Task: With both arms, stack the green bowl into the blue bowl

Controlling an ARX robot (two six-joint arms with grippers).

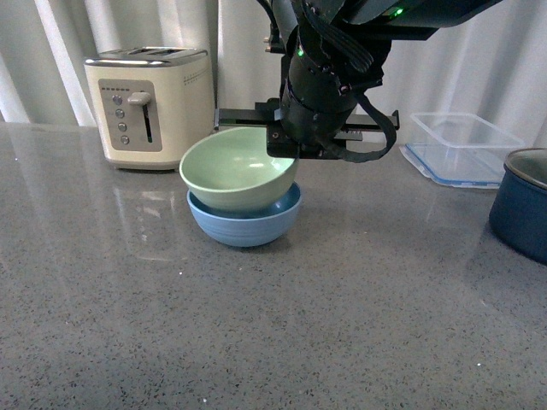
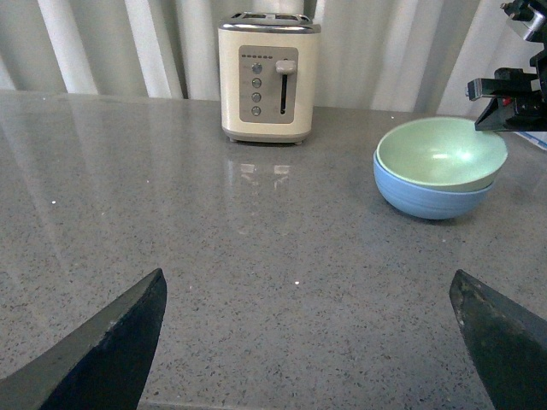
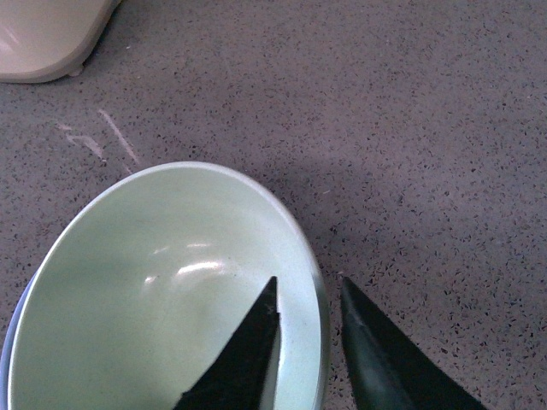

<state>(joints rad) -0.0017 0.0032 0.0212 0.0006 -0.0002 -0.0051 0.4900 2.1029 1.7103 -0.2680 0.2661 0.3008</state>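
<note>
The pale green bowl sits tilted in the light blue bowl at the counter's middle, in front of the toaster. My right gripper is shut on the green bowl, one finger inside its rim and one outside; its black arm hangs over the bowls' right side. In the right wrist view only a sliver of the blue bowl shows. My left gripper is open and empty over bare counter, well short of both bowls, with the blue one below.
A cream toaster stands behind the bowls at the left. A clear plastic container sits at the back right. A dark navy pot stands at the right edge. The counter is grey speckled stone.
</note>
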